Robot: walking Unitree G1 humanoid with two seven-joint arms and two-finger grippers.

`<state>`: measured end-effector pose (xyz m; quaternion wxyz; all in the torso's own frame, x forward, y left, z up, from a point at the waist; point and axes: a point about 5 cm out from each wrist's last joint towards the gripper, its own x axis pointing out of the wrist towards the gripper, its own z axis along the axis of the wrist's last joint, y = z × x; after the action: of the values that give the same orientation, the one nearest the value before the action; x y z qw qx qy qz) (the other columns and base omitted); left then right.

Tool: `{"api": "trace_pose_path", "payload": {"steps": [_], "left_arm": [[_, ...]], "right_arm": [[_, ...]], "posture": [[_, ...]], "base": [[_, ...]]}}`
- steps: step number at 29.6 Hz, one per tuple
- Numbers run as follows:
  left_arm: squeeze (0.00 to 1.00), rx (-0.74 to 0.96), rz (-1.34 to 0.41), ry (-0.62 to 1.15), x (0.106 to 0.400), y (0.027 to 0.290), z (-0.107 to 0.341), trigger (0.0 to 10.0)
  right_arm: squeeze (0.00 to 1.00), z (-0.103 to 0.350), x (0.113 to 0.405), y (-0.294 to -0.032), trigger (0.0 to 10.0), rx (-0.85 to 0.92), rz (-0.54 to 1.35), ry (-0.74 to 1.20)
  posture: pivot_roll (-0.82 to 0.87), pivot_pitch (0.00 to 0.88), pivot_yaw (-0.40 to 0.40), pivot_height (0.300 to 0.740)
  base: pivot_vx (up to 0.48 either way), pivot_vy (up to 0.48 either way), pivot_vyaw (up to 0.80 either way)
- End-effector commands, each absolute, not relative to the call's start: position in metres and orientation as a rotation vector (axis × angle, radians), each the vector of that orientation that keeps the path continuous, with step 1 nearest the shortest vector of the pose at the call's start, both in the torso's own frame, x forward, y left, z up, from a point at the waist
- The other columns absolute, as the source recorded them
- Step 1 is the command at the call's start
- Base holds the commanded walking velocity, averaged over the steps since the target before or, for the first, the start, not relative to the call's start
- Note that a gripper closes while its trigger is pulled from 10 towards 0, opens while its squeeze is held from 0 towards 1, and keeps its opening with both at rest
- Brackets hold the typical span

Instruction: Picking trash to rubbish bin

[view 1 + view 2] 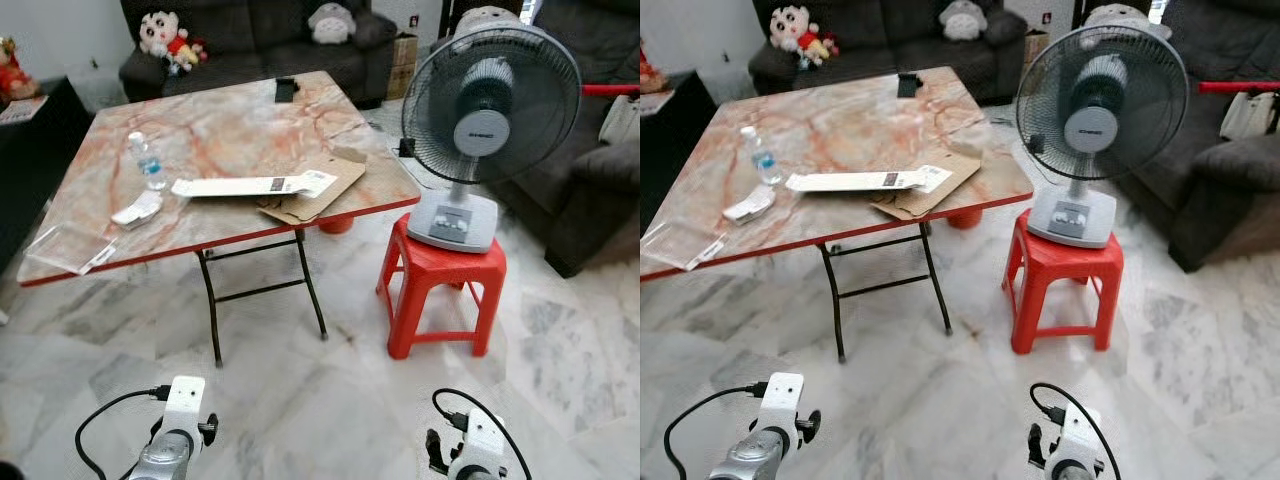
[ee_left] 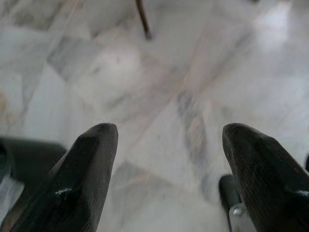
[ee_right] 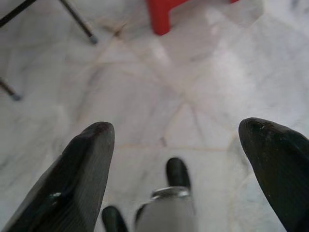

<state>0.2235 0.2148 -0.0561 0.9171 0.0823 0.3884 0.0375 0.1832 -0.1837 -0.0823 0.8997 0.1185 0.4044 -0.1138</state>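
Both sets of jaws are seen spread wide and empty above the marble floor [image 2: 159, 96], the left gripper [image 2: 166, 159] and the right gripper [image 3: 176, 154] being held low in front of the worktop [image 1: 240, 120]. On the worktop are laid one small plastic bottle [image 1: 148, 162], one long white paper strip [image 1: 252, 185] resting on one flattened cardboard piece [image 1: 320, 190], one white wrapper [image 1: 137, 210] and one clear plastic bag [image 1: 68, 248]. Beside the worktop, one grey fan [image 1: 480, 120], whose hub lettering cannot be read, is stood on one red stool [image 1: 442, 290].
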Motion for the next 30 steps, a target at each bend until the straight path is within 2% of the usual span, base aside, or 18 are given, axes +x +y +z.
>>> {"api": "trace_pose_path", "payload": {"steps": [1, 8, 16, 20, 27, 30], "left_arm": [[0.0, 0.182, 0.081, 0.804, 0.222, 0.218, -0.056, 10.0], [0.0, 0.178, 0.053, 0.792, 0.224, 0.21, -0.057, 10.0], [0.0, 0.168, 0.008, 0.673, 0.243, 0.196, -0.044, 10.0], [0.0, 0.156, -0.012, 0.478, 0.277, 0.187, -0.014, 10.0], [0.0, 0.164, -0.068, 0.349, 0.304, 0.171, 0.013, 10.0], [0.0, 0.156, -0.061, 0.33, 0.309, 0.17, 0.018, 10.0]], "right_arm": [[0.0, -0.081, 0.186, -0.18, 10.0, 0.245, -0.219, 0.829], [0.0, -0.075, 0.196, -0.181, 10.0, 0.232, -0.199, 0.794], [0.0, -0.065, 0.215, -0.176, 10.0, 0.184, -0.128, 0.739], [0.0, -0.049, 0.238, -0.17, 10.0, 0.154, -0.061, 0.637], [0.0, -0.052, 0.235, -0.174, 10.0, 0.147, -0.079, 0.672], [0.0, -0.047, 0.24, -0.173, 10.0, 0.172, -0.087, 0.629]], "posture": [[-0.04, 0.0, 0.088, 0.74], [-0.05, 0.0, 0.077, 0.74], [-0.04, 0.0, 0.062, 0.74], [-0.05, 0.0, 0.058, 0.74], [-0.03, 0.0, 0.054, 0.74], [-0.04, 0.0, 0.059, 0.74]], "base": [[0.0, 0.0, 0.0], [0.0, 0.0, 0.0], [0.0, 0.0, 0.0], [0.0, 0.0, 0.0], [0.0, 0.0, 0.0], [0.0, 0.0, 0.0]]}}
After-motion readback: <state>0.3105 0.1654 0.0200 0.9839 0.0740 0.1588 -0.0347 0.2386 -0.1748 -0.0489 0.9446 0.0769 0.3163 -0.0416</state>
